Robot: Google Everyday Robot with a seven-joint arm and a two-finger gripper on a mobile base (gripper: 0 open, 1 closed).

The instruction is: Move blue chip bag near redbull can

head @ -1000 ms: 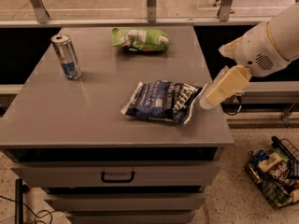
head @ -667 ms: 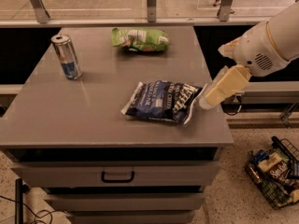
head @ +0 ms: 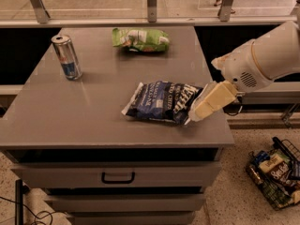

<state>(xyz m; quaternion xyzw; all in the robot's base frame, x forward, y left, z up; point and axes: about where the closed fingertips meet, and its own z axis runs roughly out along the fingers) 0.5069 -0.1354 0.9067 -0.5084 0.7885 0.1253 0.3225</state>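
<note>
One drink can (head: 67, 56) is seen upright near the back left corner of the bench (head: 70, 121). One green chip bag (head: 140, 39) is laid along the back edge. One blue chip bag (head: 164, 102) is laid flat toward the front right corner, its long axis running left to right and well apart from the can. The single gripper (head: 199, 111) is found at the bag's right end, seemingly touching it, so the can lies beyond the bag, up and left. Whether the gripper is open or holds anything cannot be told.
</note>
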